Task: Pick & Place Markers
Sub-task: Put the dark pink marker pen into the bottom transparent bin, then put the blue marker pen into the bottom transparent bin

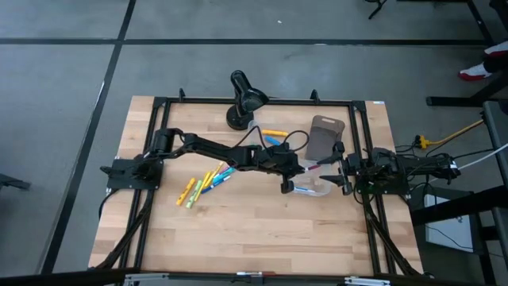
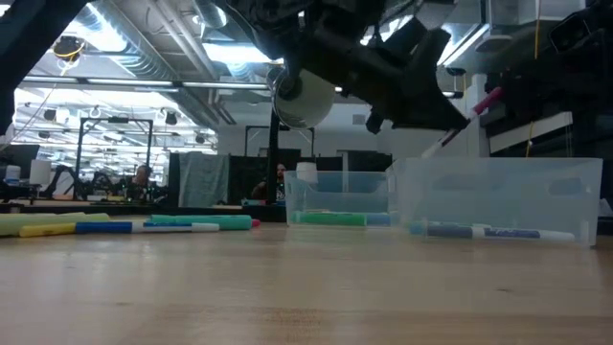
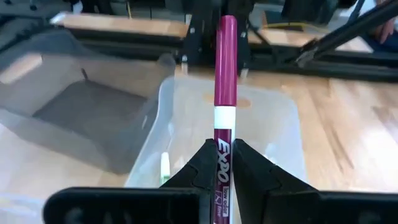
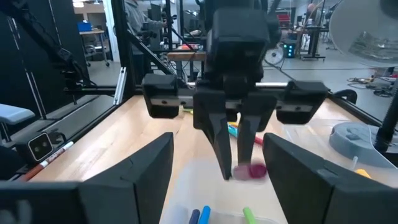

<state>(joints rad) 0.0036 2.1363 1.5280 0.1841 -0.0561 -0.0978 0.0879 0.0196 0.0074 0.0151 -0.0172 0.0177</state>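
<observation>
- Black, wedge-shaped fingers of my left gripper sit closest in the wrist view, pinched nearly together on a glossy magenta marker: a smooth round barrel with a white band and printed lettering, poking straight out past the tips.
- Directly beneath that claw I see a clear plastic bin, thin-walled with rounded corners; a green marker lies on its floor.
- Beside the claw, a grey-brown tray with a matte, moulded surface rests on the pale wood-grain table.
- From overhead, my left gripper hangs over the bin, and my right gripper faces it from just across, its broad flat fingers spread wide and holding nothing.
- Back behind the left claw, toward its arm's base, the loose markers lie in a fanned cluster of thin yellow, orange, green and blue sticks.
- At table height, a second clear bin holds green and blue markers.
</observation>
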